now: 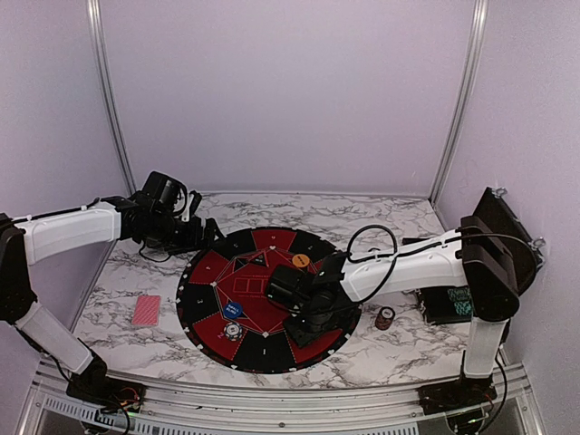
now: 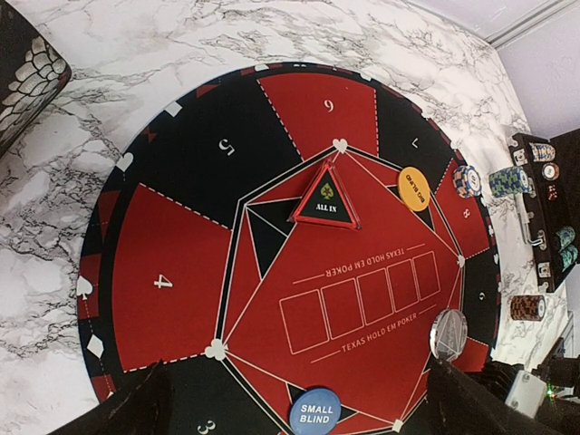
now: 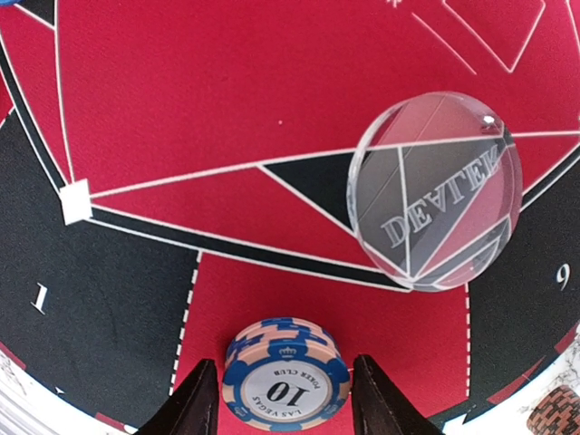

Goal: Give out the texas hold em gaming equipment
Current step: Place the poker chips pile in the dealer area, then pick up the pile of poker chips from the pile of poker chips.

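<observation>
Nearest me, my right hand (image 3: 285, 361) is low over the near part of the round mat (image 1: 208, 272). Its fingers are parted on either side of a blue-and-white chip stack (image 3: 286, 388) that sits on a red wedge of the mat. A sliver of red shows between each finger and the stack, so I record no pinch. Just ahead of that hand, a clear dealer disc (image 3: 435, 190) lies on the mat. A pale chip stack (image 1: 233, 330) rests at the mat's near-left rim, with the blue small-blind marker (image 1: 234, 309) just behind it.

On the bare table (image 1: 118, 340), a red-backed card (image 1: 145, 310) lies left of the mat. A dark chip stack (image 1: 386, 318) stands right of the mat, near the black case (image 1: 449, 306).

Farther in, the all-in triangle (image 2: 324, 198) sits toward the mat's far side, with the orange big-blind disc (image 2: 414, 189) near it. At the far-left rim, my left hand (image 1: 201, 231) hovers with its fingers spread wide, holding nothing.
</observation>
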Tool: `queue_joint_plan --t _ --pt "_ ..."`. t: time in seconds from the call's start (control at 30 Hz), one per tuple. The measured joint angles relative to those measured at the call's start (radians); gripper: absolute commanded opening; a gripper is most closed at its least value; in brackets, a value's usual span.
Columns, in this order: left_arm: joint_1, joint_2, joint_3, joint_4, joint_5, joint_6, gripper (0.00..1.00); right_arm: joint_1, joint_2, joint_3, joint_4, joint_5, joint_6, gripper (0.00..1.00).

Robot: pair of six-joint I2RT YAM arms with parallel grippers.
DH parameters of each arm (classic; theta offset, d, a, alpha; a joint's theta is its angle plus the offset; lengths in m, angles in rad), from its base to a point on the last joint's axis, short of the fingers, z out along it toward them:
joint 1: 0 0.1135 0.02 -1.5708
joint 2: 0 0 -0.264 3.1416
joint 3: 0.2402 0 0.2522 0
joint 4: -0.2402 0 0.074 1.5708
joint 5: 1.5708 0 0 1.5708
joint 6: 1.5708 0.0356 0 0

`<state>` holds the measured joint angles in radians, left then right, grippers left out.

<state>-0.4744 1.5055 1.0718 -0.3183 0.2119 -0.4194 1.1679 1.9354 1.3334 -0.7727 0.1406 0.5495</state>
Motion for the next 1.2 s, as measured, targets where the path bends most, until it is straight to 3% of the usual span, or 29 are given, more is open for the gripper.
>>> queue_joint_plan --t 0.57,0.87,1.2 --pt "0.000 0.000 0.000 0.000 -0.003 0.000 0.99 0.000 0.000 0.065 -0.035 0.003 -0.017 0.67" --pt "0.000 0.000 0.000 0.000 -0.003 0.000 0.99 -0.054 -0.095 0.069 -0.073 0.033 -0.023 0.67" --pt "0.000 0.000 0.000 0.000 -0.003 0.000 0.99 -0.185 -0.277 -0.042 -0.093 0.062 -0.044 0.67"
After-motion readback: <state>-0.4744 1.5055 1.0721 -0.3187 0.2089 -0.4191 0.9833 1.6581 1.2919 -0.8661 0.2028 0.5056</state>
